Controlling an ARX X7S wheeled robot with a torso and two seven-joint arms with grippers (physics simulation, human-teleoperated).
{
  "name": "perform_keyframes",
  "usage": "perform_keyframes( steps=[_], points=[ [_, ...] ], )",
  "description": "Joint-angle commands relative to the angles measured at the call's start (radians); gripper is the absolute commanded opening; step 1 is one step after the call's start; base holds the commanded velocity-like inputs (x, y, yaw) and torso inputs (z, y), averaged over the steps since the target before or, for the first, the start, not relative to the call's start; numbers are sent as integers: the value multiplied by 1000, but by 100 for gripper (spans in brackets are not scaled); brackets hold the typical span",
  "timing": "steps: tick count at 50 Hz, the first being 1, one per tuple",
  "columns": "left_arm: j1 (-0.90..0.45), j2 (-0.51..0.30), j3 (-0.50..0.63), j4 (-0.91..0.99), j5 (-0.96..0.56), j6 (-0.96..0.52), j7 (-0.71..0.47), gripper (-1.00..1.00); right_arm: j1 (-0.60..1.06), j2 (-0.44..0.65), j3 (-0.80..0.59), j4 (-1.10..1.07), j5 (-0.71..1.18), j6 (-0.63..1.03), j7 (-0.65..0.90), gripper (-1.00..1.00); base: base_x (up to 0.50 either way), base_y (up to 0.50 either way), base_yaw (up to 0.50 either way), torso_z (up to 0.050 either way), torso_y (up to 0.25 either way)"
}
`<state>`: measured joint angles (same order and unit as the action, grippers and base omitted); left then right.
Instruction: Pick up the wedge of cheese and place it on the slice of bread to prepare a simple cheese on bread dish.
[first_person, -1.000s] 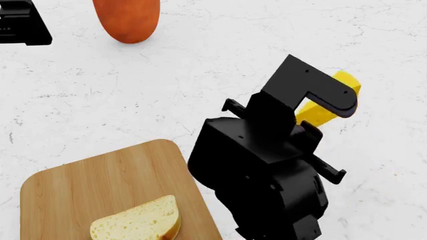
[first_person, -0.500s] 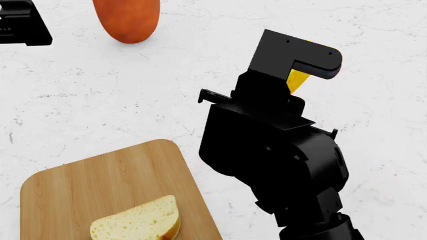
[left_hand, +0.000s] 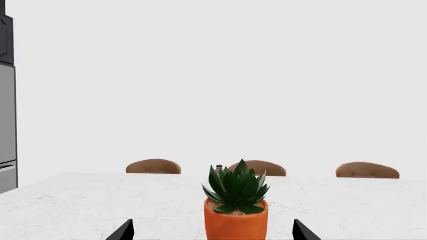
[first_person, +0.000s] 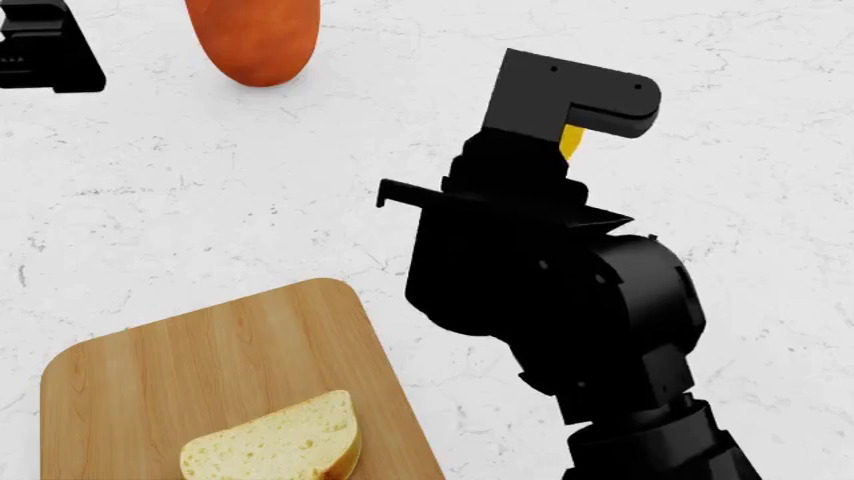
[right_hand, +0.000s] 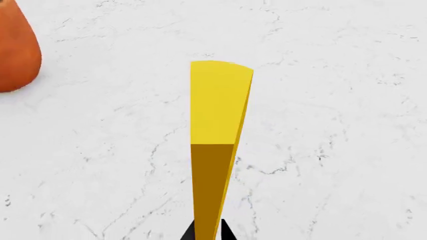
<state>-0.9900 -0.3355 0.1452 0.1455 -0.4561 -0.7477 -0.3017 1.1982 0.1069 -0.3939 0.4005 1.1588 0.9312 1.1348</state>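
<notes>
Above the counter: the right gripper (right_hand: 206, 231) is clamped on the wedge of cheese (right_hand: 215, 145), its two dark fingertips pressed against the narrow end of the wedge in the right wrist view.
Cheese: bright yellow, held on edge and clear of the white marbled counter (first_person: 200, 190); from the head view only a small yellow sliver (first_person: 571, 141) shows beside the black gripper housing, the rest hidden by the arm.
Right arm: its bulky black body (first_person: 547, 290) covers the middle of the head view, reaching toward the far side of the counter.
Bread: the slice of bread (first_person: 274, 440) lies on the wooden cutting board (first_person: 200, 360), near that board's near edge, pale crumb up and tan crust along its rounded side.
Cutting board: sits at the counter's near left part, well apart from the held cheese.
Orange pot: a rounded orange-red pot (first_person: 254, 38) stands toward the counter's far left; it also shows at the edge of the right wrist view (right_hand: 17, 50).
Left gripper: two dark fingertips (left_hand: 123, 231) spread wide apart, nothing between them.
Left wrist view: a potted succulent (left_hand: 236, 202) on the counter, with three wooden chair backs (left_hand: 154, 167) behind the far edge.
</notes>
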Motion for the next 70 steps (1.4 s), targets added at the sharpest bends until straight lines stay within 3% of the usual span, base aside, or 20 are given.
perform_keyframes(
  steps=[1, 26, 34, 63, 70],
  points=[
    [-1, -2, 6, -7, 1, 3, 0, 100, 64, -2, -77, -4, 12, 59, -158, -100, 0, 0, 0, 0, 0],
    [-6, -6, 19, -13, 0, -1, -4, 100, 105, 73, -192, -89, 101, 180, -446, -100, 0, 0, 0, 0, 0],
    [-6, -7, 23, -16, 1, 2, -5, 100, 55, 146, -182, -189, 72, 87, -561, -100, 0, 0, 0, 0, 1],
    [-10, -11, 31, -15, -3, -4, -15, 100, 31, 182, -193, -216, 136, 136, -595, -100, 0, 0, 0, 0, 0],
    [-10, -12, 29, -12, -6, -5, -17, 100, 111, 161, -263, -183, 129, 187, -739, -100, 0, 0, 0, 0, 0]
  ],
)
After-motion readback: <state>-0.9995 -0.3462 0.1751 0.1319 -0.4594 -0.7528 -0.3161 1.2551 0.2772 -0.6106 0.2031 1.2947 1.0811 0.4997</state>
